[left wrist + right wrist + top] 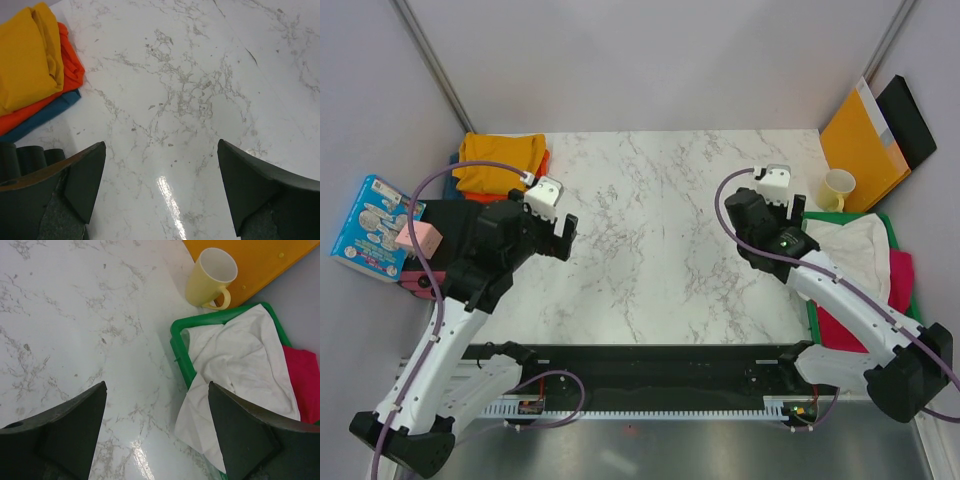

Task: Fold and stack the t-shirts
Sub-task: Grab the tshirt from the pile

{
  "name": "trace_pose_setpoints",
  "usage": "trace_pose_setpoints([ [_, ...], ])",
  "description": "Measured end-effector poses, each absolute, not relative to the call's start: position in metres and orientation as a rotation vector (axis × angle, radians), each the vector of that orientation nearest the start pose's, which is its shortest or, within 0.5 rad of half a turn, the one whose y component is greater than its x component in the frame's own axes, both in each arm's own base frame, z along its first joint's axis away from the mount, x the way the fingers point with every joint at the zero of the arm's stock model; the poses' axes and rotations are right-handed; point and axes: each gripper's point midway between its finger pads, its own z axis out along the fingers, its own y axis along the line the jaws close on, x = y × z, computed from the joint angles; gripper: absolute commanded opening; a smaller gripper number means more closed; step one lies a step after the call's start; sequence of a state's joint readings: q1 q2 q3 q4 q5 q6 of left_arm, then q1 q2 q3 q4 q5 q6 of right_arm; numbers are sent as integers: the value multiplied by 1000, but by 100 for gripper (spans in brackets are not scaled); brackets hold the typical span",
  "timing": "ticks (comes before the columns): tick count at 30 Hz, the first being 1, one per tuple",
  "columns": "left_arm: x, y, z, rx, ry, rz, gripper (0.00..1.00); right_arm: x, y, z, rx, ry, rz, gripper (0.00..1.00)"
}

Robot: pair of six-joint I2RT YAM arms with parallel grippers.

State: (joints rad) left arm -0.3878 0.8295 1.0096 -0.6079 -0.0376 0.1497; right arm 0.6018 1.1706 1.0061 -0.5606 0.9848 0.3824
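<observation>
lab test cell | marble table (650, 240) | grey walls (650, 60)

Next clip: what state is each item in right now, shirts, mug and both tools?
yellow shirt: folded, top of stack
orange shirt: folded, under the yellow
blue shirt: folded, bottom of stack
white shirt: crumpled, spilling over the green tray rim
crimson shirt: crumpled, beneath the white one
mug: upright
left tool: open, empty
right tool: open, empty

five t-shirts (500, 160), one mug (210, 277), one tray (178, 337)
</observation>
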Motion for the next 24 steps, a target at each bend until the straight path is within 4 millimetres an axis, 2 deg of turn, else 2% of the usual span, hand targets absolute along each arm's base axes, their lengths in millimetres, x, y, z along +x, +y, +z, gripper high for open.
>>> trace_pose_setpoints([
  [4, 265, -84, 246, 467, 1994, -115, 100, 312, 49, 233, 220, 1953, -458, 93],
  [8, 260, -75, 220, 420, 2059, -158, 100, 317, 46, 231, 201, 1979, -486, 90],
  [10, 258, -72, 212, 398, 2080, -177, 100, 319, 29, 226, 249, 1998, -512, 87],
  [12, 257, -72, 210, 393, 2086, -192, 100, 319, -3, 222, 354, 2006, -545, 86],
  [13, 257, -73, 210, 395, 2087, -196, 100, 317, -27, 219, 446, 2005, -559, 87],
  [15, 259, -74, 207, 399, 2099, -202, 99, 304, -68, 211, 614, 1989, -598, 87],
  [17, 262, -75, 204, 401, 2116, -204, 100, 288, -91, 199, 734, 1982, -618, 87],
  [20, 269, -77, 194, 402, 2163, -208, 100, 272, -98, 172, 848, 2020, -566, 83],
  [24, 274, -80, 184, 408, 2213, -219, 99, 259, -95, 136, 944, 2097, -488, 77],
])
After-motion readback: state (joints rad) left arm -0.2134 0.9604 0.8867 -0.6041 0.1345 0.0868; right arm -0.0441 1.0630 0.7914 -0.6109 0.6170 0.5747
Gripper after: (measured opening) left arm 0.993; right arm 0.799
